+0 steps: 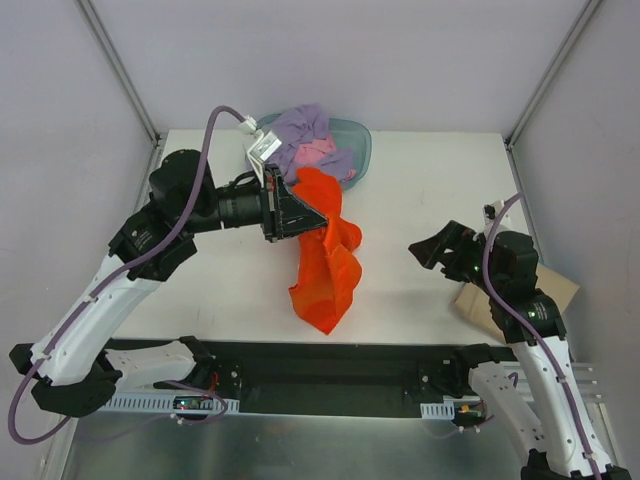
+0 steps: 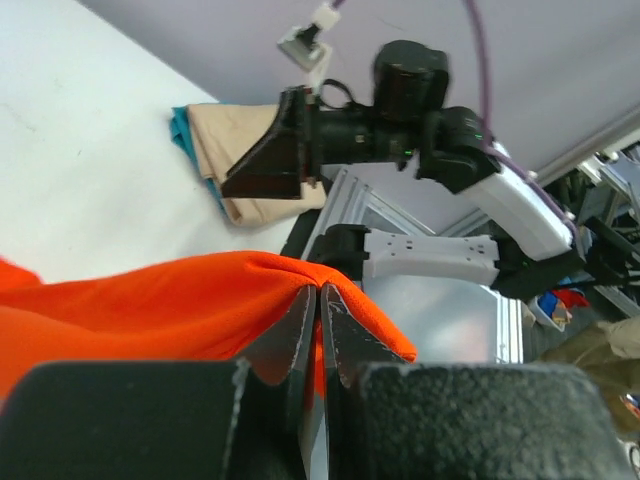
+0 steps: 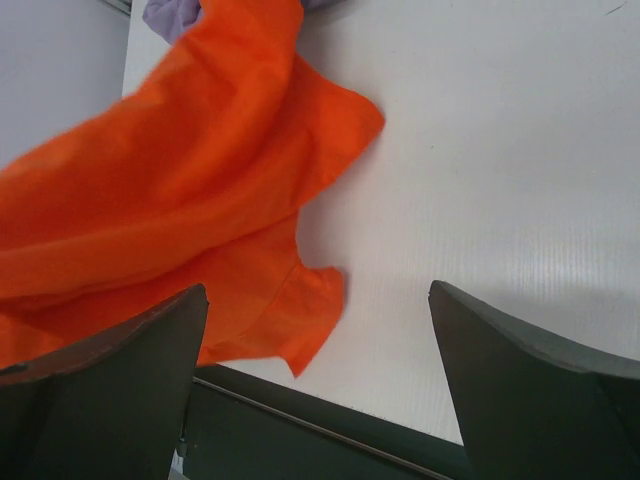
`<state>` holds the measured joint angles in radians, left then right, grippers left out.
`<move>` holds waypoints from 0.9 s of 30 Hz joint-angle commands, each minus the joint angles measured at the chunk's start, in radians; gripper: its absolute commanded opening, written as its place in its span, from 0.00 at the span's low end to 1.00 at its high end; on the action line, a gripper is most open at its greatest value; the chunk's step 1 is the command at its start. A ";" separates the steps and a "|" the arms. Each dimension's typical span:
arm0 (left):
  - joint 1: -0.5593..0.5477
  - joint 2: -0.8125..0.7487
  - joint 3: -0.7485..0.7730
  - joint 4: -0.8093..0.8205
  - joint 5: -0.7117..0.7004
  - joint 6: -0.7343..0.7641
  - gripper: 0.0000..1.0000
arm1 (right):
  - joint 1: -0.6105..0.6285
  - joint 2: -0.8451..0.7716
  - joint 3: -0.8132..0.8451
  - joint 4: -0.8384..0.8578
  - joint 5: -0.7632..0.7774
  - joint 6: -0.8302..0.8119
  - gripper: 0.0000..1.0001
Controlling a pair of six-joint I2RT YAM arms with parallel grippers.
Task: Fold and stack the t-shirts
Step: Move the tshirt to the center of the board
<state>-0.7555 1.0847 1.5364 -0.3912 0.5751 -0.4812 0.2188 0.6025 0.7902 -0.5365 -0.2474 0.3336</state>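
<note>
1. Top view is bright and flat, lit from overhead. The white table [image 1: 430, 190] is almost blown out, with only a faint soft shadow beside the orange-red t-shirt [image 1: 325, 275].
2. Left wrist view: the left gripper [image 2: 318, 300] up close is dark and grainy-soft, while the background looks sharper.
3. Right wrist view: the right gripper [image 3: 318, 290] is dim and blurry in the bottom corners, and there's a soft grey shadow band across the table.

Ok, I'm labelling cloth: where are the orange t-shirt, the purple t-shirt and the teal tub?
orange t-shirt [image 1: 325, 272]: top view, draped middle.
purple t-shirt [image 1: 300, 125]: top view, bunched upper fold.
teal tub [image 1: 363, 142]: top view, right rim.
</note>
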 commanded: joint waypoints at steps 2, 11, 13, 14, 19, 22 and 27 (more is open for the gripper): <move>-0.004 0.056 -0.090 0.041 -0.178 0.007 0.00 | 0.002 -0.040 0.020 0.023 -0.021 0.009 0.97; -0.001 0.331 -0.067 -0.011 -0.417 0.013 0.24 | 0.004 0.028 0.055 -0.017 -0.027 -0.013 0.97; 0.001 0.377 -0.032 -0.081 -0.455 0.009 0.57 | 0.004 0.029 0.061 -0.025 -0.044 -0.024 0.97; 0.001 0.408 -0.027 -0.101 -0.455 0.009 0.73 | 0.004 0.020 0.061 -0.025 -0.043 -0.024 0.97; 0.001 0.396 -0.094 -0.150 -0.559 -0.025 0.99 | 0.004 -0.007 0.047 -0.020 -0.030 -0.039 0.97; 0.001 0.331 -0.184 -0.155 -0.639 -0.053 0.99 | 0.005 -0.004 0.032 -0.011 -0.041 -0.059 0.97; 0.042 0.172 -0.367 -0.173 -0.696 -0.123 0.99 | 0.005 0.045 0.009 -0.036 -0.004 -0.077 0.97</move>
<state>-0.7502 1.3941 1.2835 -0.5240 -0.0177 -0.5327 0.2195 0.6117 0.8021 -0.5678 -0.2687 0.2863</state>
